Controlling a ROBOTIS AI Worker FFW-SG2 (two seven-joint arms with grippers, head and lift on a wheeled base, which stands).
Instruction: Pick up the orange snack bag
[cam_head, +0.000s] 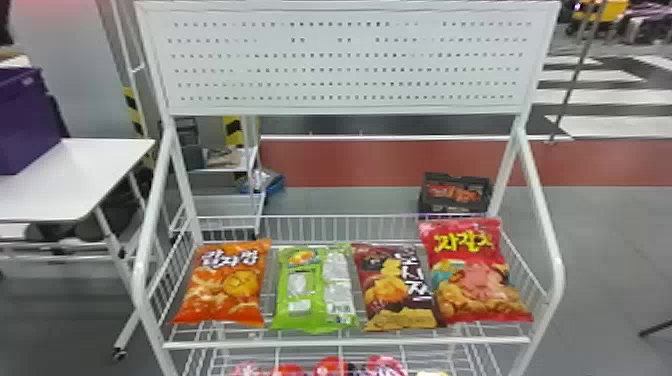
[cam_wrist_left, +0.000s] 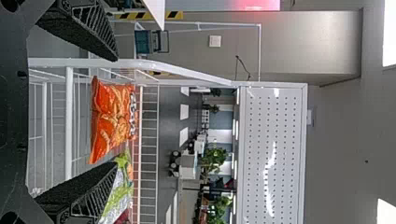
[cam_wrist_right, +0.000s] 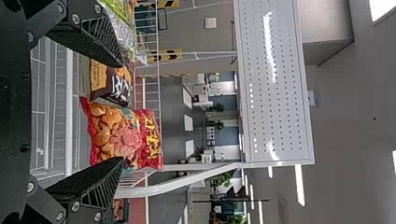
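- head view: the orange snack bag (cam_head: 223, 286) sits at eight o'clock from the centre, on the white wire rack's (cam_head: 345, 344) upper shelf, its printed front showing and its top edge farther off.
- at its three o'clock, just beside it, is a green snack bag (cam_head: 316, 290); next along in that direction come a dark brown snack bag (cam_head: 395, 290) and a red snack bag (cam_head: 475, 280), whose edges overlap as seen from here.
- at twelve o'clock from the centre, a perforated white panel (cam_head: 345, 62) tops the rack.
- at six o'clock, by the bottom edge, round red packages (cam_head: 331, 367) show on the level below.
- at nine o'clock stands a white table (cam_head: 65, 185) with a purple box (cam_head: 27, 117) on it; at three o'clock, behind the rack, a black crate (cam_head: 455, 205) is on the floor.
- left wrist view: the left gripper (cam_wrist_left: 116, 111) has its fingers spread wide, gripping nothing; the orange snack bag is beyond them, in line with the gap.
- right wrist view: the right gripper (cam_wrist_right: 123, 112) is likewise spread and holds nothing, with the brown and red bags beyond it.
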